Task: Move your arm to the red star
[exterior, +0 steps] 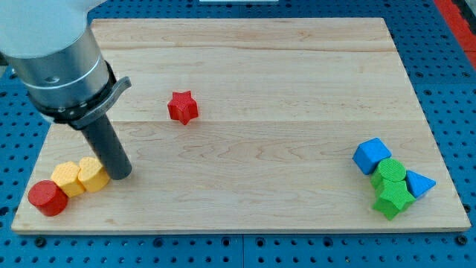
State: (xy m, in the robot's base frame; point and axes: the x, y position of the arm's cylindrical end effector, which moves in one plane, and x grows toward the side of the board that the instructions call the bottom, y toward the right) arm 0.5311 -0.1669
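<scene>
The red star [182, 107] lies on the wooden board [253, 67], left of the board's middle and toward the view's top. My tip [122, 175] rests on the board at the lower left, well below and to the left of the red star. It stands just right of a yellow block [92, 173], close to or touching it. The dark rod rises from the tip to the grey arm at the view's top left.
A second yellow block [68, 179] and a red cylinder [47, 198] line up left of the first yellow block. At the lower right sit a blue cube [371, 155], two green blocks [391, 186] and a blue triangle [419, 184].
</scene>
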